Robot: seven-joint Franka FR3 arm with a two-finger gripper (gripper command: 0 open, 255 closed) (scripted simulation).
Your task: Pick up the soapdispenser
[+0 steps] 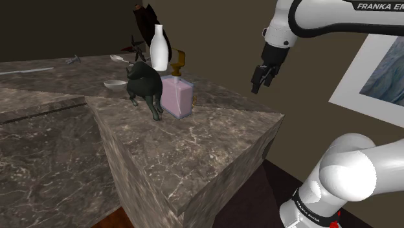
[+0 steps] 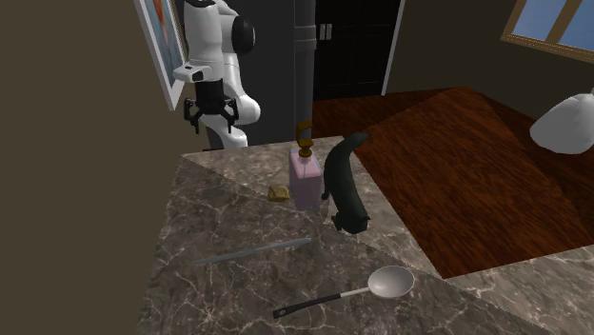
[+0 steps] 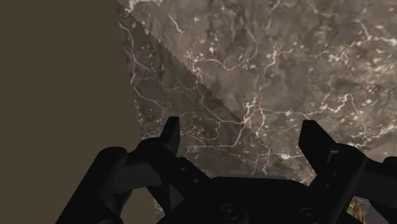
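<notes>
The gripper [image 1: 262, 79] is hanging in the air with its two black fingers [image 3: 170, 137] standing wide apart and nothing between them. Veined marble counter [image 3: 305, 76] is showing beneath, and a plain brown wall [image 3: 57, 76] is running along one side. The soap dispenser [image 1: 177, 97], a pale pink square bottle with a brown-gold pump, is standing upright on the counter, well apart from the gripper and lower, toward the shoulder view's left. In the second exterior view the gripper [image 2: 209, 112] is hovering by the counter's far edge at the wall, while the soap dispenser [image 2: 306, 179] is sitting nearer the side that drops to the wood floor [image 2: 457, 143]. A dark animal figurine [image 1: 145, 87] is crowding the dispenser on the side away from the gripper, with a white bottle [image 1: 160, 46] rising behind. Bare marble is stretching between gripper and dispenser, and a ladle [image 2: 366, 287] is lying well off toward the second exterior view's bottom.
</notes>
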